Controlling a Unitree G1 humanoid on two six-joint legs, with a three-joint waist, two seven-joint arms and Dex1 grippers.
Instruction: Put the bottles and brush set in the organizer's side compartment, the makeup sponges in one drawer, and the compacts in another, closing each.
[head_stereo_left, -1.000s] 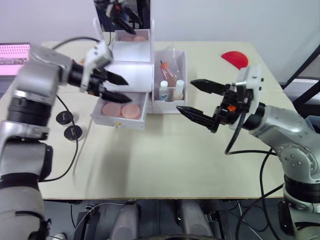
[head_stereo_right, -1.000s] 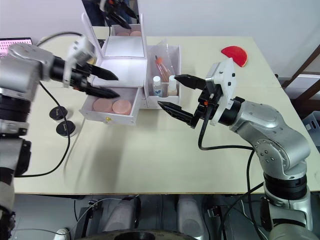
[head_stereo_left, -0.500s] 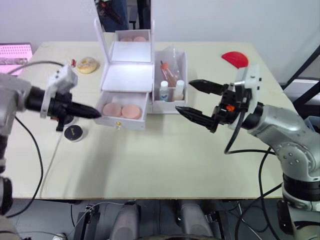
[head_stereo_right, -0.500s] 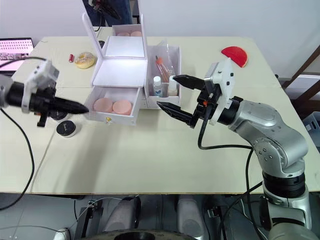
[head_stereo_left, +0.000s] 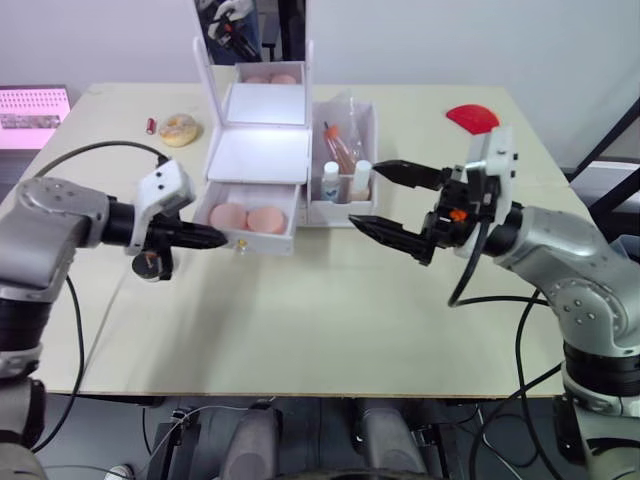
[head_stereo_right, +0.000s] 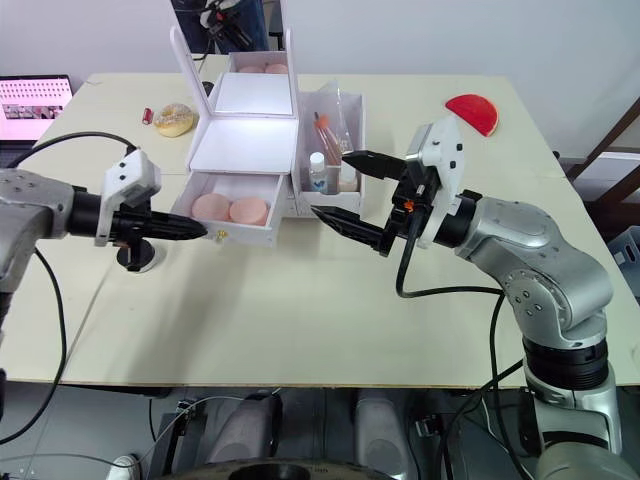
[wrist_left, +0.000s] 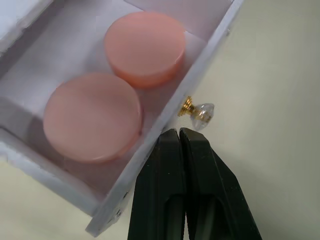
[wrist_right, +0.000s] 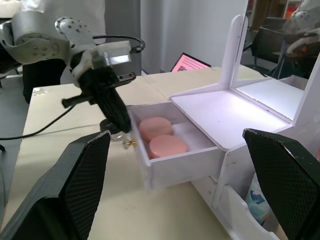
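Observation:
The white organizer (head_stereo_left: 257, 155) stands at the back of the table with its mirror lid up. Its upper drawer (head_stereo_left: 245, 238) is pulled out and holds two round pink makeup sponges (wrist_left: 92, 116). My left gripper (head_stereo_left: 222, 238) is shut, its tips against the drawer front just beside the crystal knob (wrist_left: 199, 111). Two small bottles (head_stereo_left: 329, 180) and the brush set (head_stereo_left: 340, 145) stand in the side compartment (head_stereo_left: 340, 212). My right gripper (head_stereo_left: 366, 195) hangs open and empty just right of that compartment. One black compact (head_stereo_left: 150, 265) lies on the table, partly behind my left gripper.
A red half-round object (head_stereo_left: 472, 118) lies at the back right. A beige round item (head_stereo_left: 181, 129) and a small red piece (head_stereo_left: 151, 126) sit left of the organizer. A pink screen (head_stereo_left: 30, 105) is at the far left edge. A black cable (head_stereo_left: 95, 150) loops over my left arm.
My left gripper left the space above the open drawer, swung out to the left, shut, and came back low to the drawer's front. The right arm has stayed put.

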